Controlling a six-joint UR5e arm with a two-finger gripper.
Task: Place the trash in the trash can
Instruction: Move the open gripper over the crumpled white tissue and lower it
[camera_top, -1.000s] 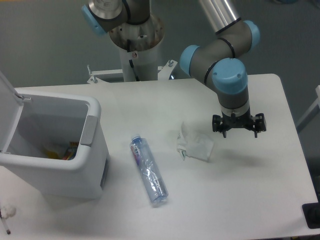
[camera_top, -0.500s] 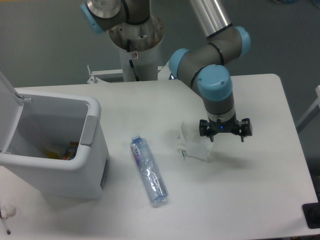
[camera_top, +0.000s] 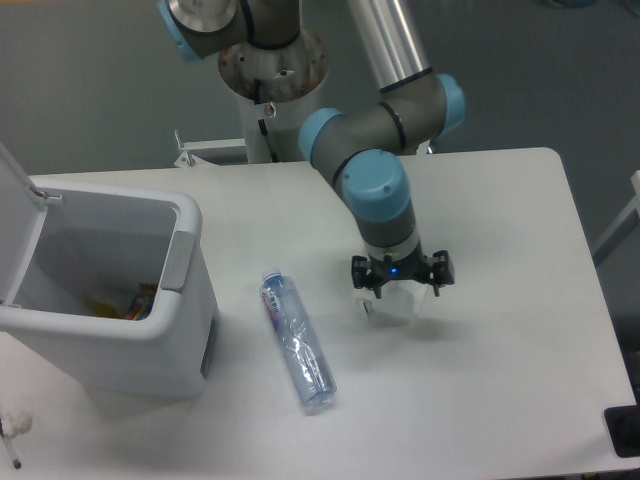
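Observation:
A clear plastic bottle (camera_top: 297, 342) with a blue cap and red-blue label lies on the white table, right of the trash can. The whitish wrapper (camera_top: 393, 306) lies further right, mostly hidden under my gripper (camera_top: 397, 290). The gripper hangs directly over the wrapper with its fingers spread, open; whether it touches the wrapper I cannot tell. The trash can (camera_top: 110, 300) is a light-grey bin at the left with its white lid (camera_top: 15, 215) swung open and some colourful items inside.
The arm's base column (camera_top: 270, 90) stands at the table's back. A small white object and a thin stick (camera_top: 12, 432) lie at the front left corner. A black block (camera_top: 624, 430) sits at the front right edge.
The gripper has moved left and slightly toward the front, from right of the wrapper to directly over it. Bottle and trash can have not moved.

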